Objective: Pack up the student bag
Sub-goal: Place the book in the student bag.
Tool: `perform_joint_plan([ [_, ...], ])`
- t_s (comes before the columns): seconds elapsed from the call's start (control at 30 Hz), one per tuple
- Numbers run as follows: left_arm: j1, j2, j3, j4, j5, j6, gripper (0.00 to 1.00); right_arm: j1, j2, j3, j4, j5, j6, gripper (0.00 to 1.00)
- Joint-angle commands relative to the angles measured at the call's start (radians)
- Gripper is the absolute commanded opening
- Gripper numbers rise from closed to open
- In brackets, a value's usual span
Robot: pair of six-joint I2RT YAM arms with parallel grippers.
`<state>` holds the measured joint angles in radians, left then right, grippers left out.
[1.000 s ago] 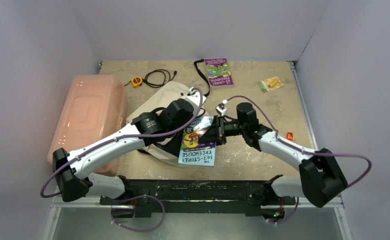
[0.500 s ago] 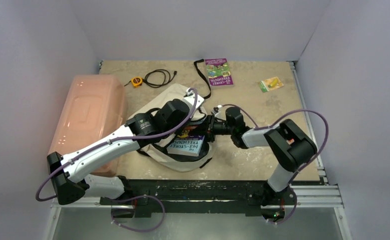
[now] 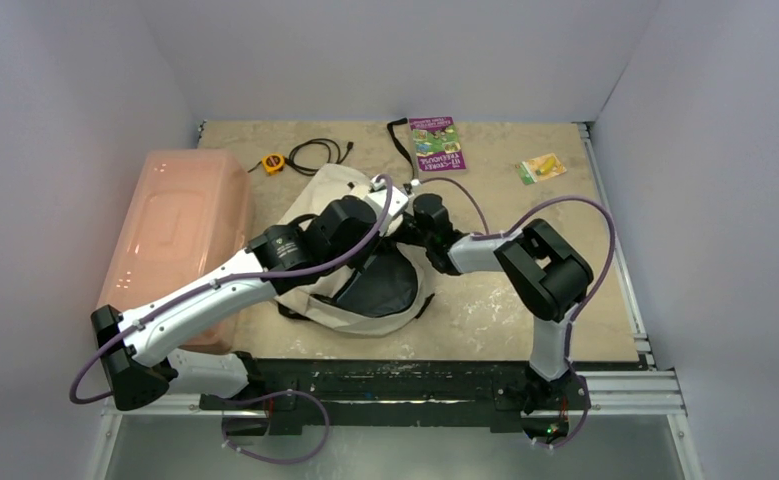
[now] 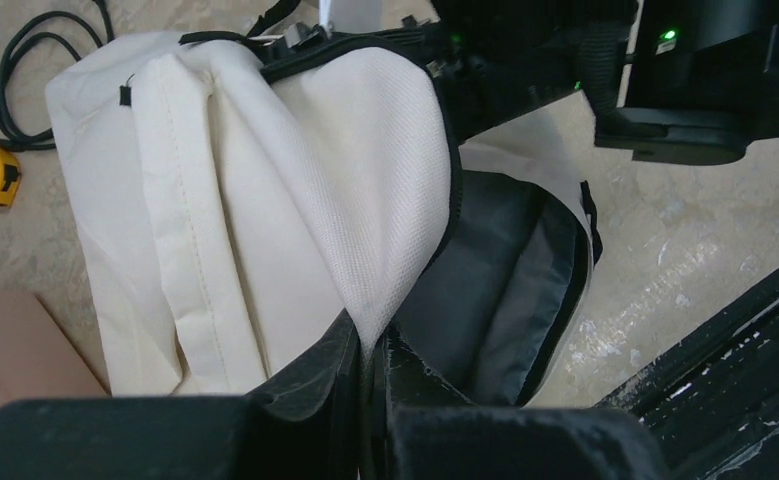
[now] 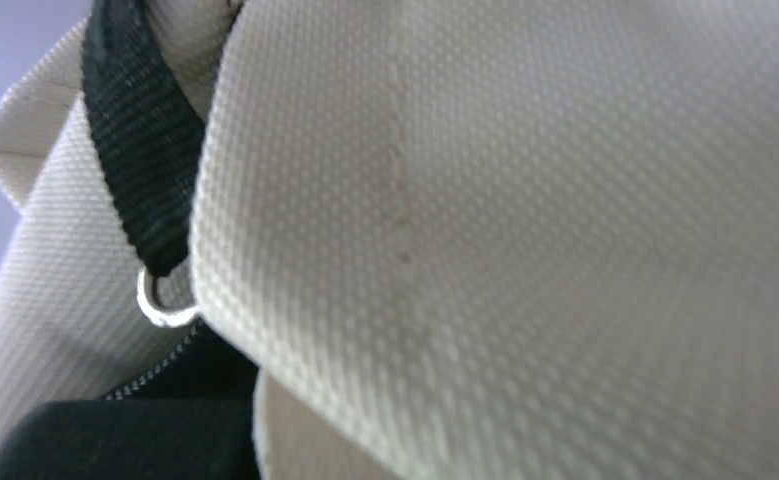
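Note:
The student bag [image 3: 337, 192] is a cream canvas backpack lying mid-table, with its dark lined mouth [image 3: 380, 285] gaping toward the near edge. My left gripper [image 4: 370, 352] is shut on the edge of the bag's cream flap [image 4: 365, 180] and holds it raised over the opening. The wrist of my right arm [image 3: 431, 218] is pressed against the bag's far right side, and its fingers are hidden by fabric. The right wrist view is filled with cream canvas [image 5: 525, 220] and a black strap [image 5: 135, 150] ending in a metal ring. Nothing shows inside the mouth.
A large pink plastic bin [image 3: 175, 230] lies along the left side. A purple book [image 3: 437, 143], a yellow tape measure [image 3: 273, 162], a coiled black cable [image 3: 317, 155] and a yellow-green packet [image 3: 543, 167] lie at the back. Walls close in left, right and behind.
The right gripper carried a Treehouse book leftward into the bag, and the book no longer shows. The right arm has folded in toward the bag's top. The left gripper kept hold of the flap.

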<state>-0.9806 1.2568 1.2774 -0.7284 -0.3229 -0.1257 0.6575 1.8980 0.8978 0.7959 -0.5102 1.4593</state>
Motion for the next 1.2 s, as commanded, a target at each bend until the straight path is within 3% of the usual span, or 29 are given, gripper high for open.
perform_joint_plan([
  [0.0,-0.003,-0.015,0.062,0.048,-0.005,0.018,0.00,0.058,0.068,0.217,-0.072,0.182,-0.254,0.04],
  [0.07,-0.003,-0.004,0.074,0.045,-0.028,0.016,0.00,0.057,0.096,0.224,-0.100,0.147,-0.245,0.24],
  [0.17,-0.003,0.001,0.075,0.032,-0.029,0.005,0.00,0.029,0.038,0.089,-0.012,0.105,-0.217,0.55],
  [0.23,-0.003,-0.007,0.056,0.048,-0.025,0.003,0.00,0.015,-0.014,0.076,-0.128,0.081,-0.276,0.69],
  [0.33,-0.003,-0.019,0.039,0.060,-0.028,-0.003,0.00,0.019,-0.085,0.094,-0.338,0.102,-0.396,0.81],
  [0.47,-0.003,-0.025,0.030,0.064,-0.022,-0.003,0.00,0.018,-0.120,0.090,-0.441,0.098,-0.475,0.82],
  [0.67,-0.003,-0.029,0.030,0.048,-0.019,0.003,0.00,0.021,-0.127,0.018,-0.355,0.067,-0.431,0.68],
  [0.77,-0.004,-0.031,0.031,0.046,-0.012,0.001,0.00,0.032,-0.095,0.022,-0.265,0.048,-0.390,0.47],
  [0.87,-0.003,-0.024,0.043,0.045,0.005,-0.008,0.00,0.068,-0.006,0.100,-0.088,0.074,-0.288,0.17],
  [0.9,-0.004,-0.021,0.049,0.045,0.007,-0.010,0.00,0.079,0.021,0.141,-0.068,0.099,-0.279,0.15],
  [0.93,-0.003,-0.017,0.057,0.038,0.008,-0.012,0.00,0.085,0.038,0.180,-0.080,0.123,-0.275,0.17],
  [1.1,-0.003,-0.021,0.058,0.025,-0.008,-0.004,0.00,0.051,-0.083,0.055,-0.176,0.184,-0.317,0.66],
  [1.17,-0.003,-0.023,0.048,0.033,-0.013,0.001,0.00,0.023,-0.121,0.005,-0.187,0.144,-0.339,0.72],
])
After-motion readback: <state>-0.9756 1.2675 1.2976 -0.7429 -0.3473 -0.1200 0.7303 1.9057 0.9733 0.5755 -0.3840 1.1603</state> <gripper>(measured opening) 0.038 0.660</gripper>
